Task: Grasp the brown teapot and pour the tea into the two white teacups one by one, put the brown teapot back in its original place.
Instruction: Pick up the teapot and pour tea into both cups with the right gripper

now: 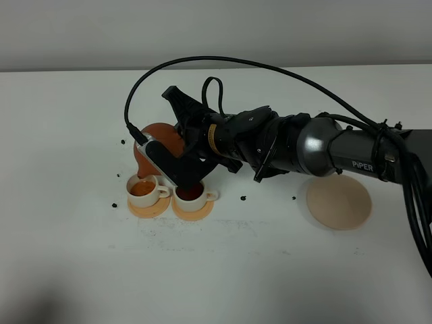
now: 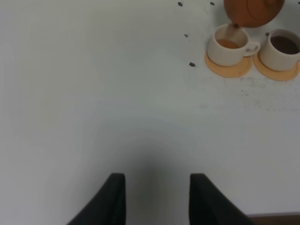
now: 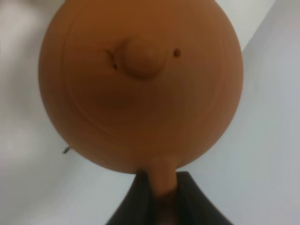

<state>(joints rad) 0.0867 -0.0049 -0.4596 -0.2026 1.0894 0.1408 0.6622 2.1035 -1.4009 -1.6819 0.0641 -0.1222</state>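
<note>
Right gripper (image 3: 161, 197) pinching brown teapot (image 3: 140, 84) handle — round, knobbed lid, apparently tilted over left teacup (image 1: 143, 190)

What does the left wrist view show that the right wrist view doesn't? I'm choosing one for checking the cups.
Only the left wrist view shows the two white teacups on orange coasters, both holding tea, the dark specks on the table, and the idle left tool.

Only the right wrist view shows the lid knob up close and the right tool shut on the handle.

Both show the brown teapot and the white table.
</note>
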